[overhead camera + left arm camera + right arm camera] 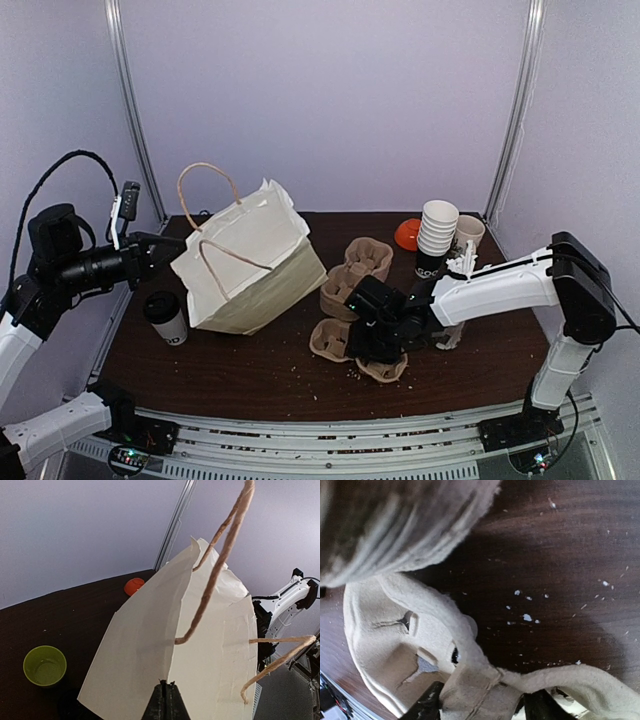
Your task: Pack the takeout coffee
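Note:
The takeout coffee point(166, 317), a white cup with a black lid, stands at the table's left, just in front of the white paper bag point(250, 265). It is out of both wrist views. My left gripper point(165, 245) is shut on the bag's upper edge; in the left wrist view its jaws point(170, 687) pinch the paper of the bag point(210, 645). My right gripper point(372, 350) is down on a brown pulp cup carrier point(350, 345). In the right wrist view its fingers point(427, 705) close on the middle ridge of the carrier point(395, 640).
A stack of pulp carriers point(357, 268) lies behind the right gripper. A tall stack of white cups point(437, 235), an orange object point(406, 233) and a cup point(469, 232) stand at the back right. A green cup point(45, 665) shows in the left wrist view.

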